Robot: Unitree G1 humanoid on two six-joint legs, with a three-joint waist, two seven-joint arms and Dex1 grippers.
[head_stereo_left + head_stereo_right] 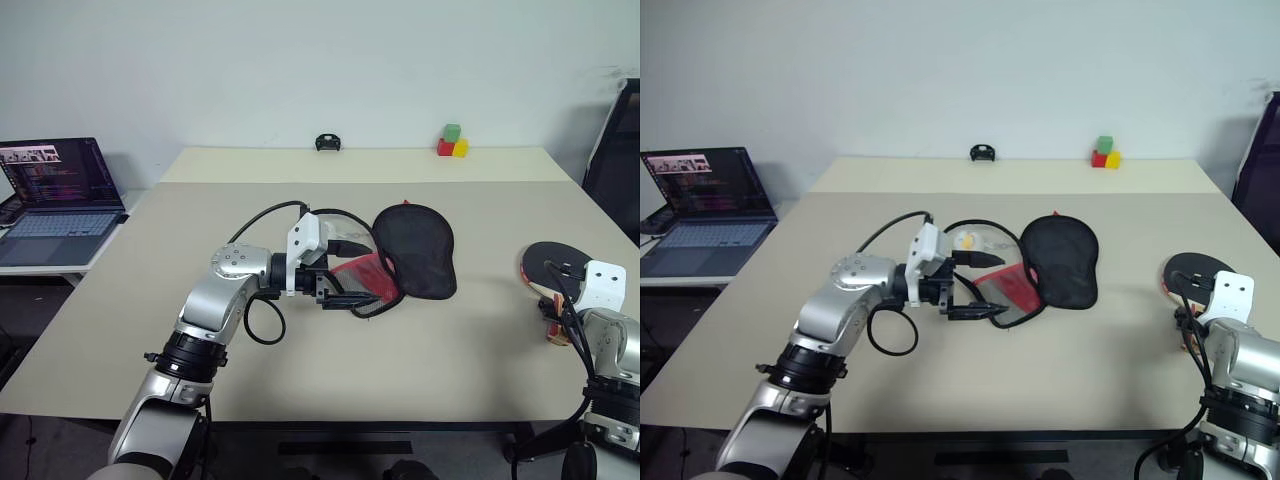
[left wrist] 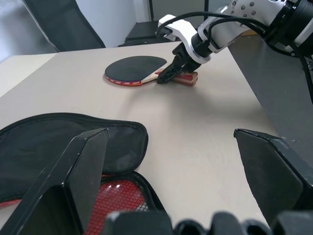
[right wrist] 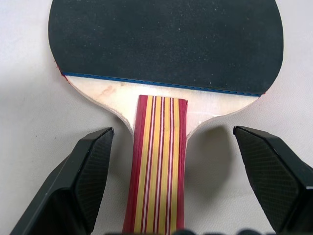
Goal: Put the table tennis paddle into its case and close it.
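Note:
The table tennis paddle lies flat near the table's right edge, black face up, with its red-and-wood striped handle toward me. My right gripper is open and straddles that handle, one finger on each side and clear of it. The case lies at mid-table: a black fabric flap with a red mesh part at its near left end. My left gripper points right, is open, and has the red mesh end between its fingers without pinching it. In the left wrist view the case lies beneath one finger.
An open laptop sits on a side table at the left. Coloured blocks and a small black object stand at the table's far edge. A black chair stands past the right edge. Bare tabletop separates case and paddle.

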